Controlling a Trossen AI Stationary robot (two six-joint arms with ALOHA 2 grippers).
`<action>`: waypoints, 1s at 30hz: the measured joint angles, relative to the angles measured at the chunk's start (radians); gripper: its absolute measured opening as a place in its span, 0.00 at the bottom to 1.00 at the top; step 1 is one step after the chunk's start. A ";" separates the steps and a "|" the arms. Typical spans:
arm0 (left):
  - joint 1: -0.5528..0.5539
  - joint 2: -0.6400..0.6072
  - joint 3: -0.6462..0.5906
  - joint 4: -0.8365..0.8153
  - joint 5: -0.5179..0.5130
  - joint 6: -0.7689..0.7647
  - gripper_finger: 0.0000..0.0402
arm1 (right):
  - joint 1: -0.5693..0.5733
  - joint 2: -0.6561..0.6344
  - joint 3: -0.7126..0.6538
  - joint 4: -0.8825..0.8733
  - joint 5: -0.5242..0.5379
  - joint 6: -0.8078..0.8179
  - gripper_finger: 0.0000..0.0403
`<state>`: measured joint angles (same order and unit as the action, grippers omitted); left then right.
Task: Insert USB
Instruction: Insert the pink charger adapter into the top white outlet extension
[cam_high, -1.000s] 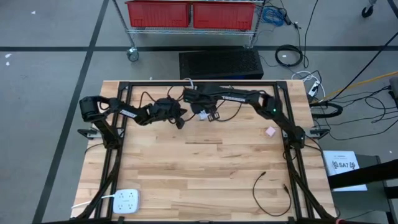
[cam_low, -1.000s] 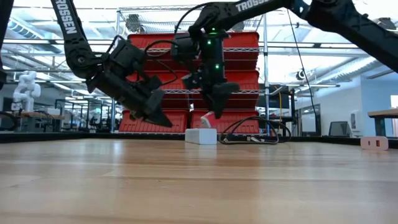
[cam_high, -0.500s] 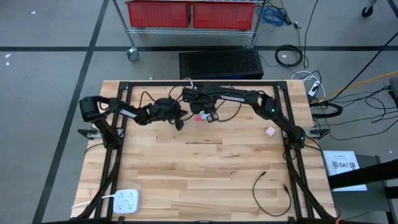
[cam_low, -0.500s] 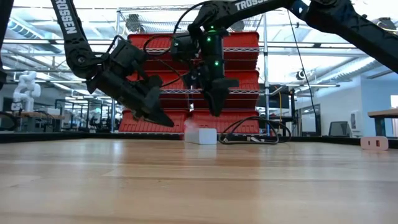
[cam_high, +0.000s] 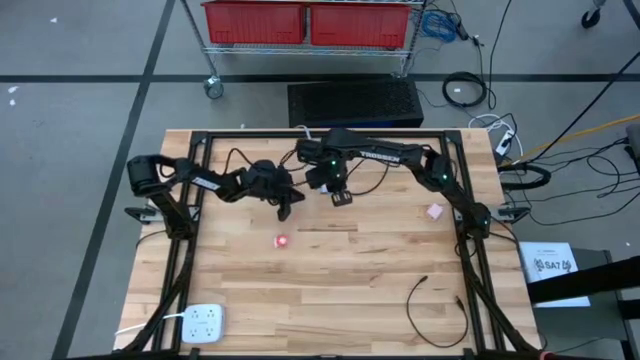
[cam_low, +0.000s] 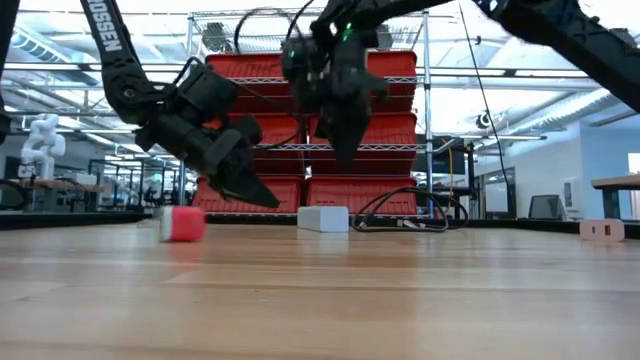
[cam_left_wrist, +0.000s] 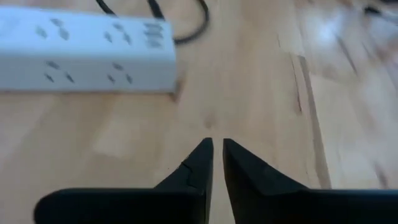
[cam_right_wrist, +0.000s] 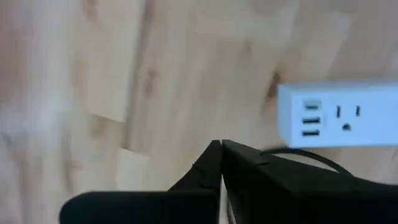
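Observation:
A small red USB piece (cam_high: 282, 241) (cam_low: 182, 224) lies loose on the wooden table, nearer the front than both grippers. The white power strip (cam_low: 323, 218) (cam_left_wrist: 81, 50) rests flat at the table's far middle; its end with the USB ports (cam_right_wrist: 311, 118) shows in the right wrist view. My left gripper (cam_high: 286, 209) (cam_left_wrist: 216, 148) slants down above bare wood short of the strip, its fingertips a narrow gap apart with nothing between them. My right gripper (cam_low: 345, 157) (cam_right_wrist: 221, 146) hangs shut and empty above the strip, pointing down.
A pink block (cam_high: 435, 211) (cam_low: 603, 229) sits at the right. A white multi-socket adapter (cam_high: 203, 322) lies at the near left corner and a loose black cable (cam_high: 435, 300) at the near right. Black cords trail behind the strip (cam_low: 400, 215).
My right gripper has shut, risen and tipped to point more steeply down. The red piece that hung at its fingers has dropped and now lies on the table, toward the near edge and left of where it was. My left gripper has swung its tip a little toward the near edge.

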<state>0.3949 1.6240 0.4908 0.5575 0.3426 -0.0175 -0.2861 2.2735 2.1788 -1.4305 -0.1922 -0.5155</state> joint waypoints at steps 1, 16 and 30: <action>-0.009 -0.011 0.000 -0.022 -0.001 0.005 0.08 | 0.001 -0.020 -0.019 0.018 -0.018 0.005 0.00; -0.283 -0.394 0.001 -0.573 -0.061 -0.083 0.01 | 0.101 -0.507 -0.904 0.681 -0.075 0.284 0.00; -0.577 -0.388 0.000 -0.896 -0.112 -0.431 0.00 | 0.269 -0.673 -1.216 0.987 -0.015 0.516 0.00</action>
<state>-0.1826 1.2357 0.4904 -0.3386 0.2305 -0.4488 -0.0171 1.6005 0.9627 -0.4438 -0.2070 0.0009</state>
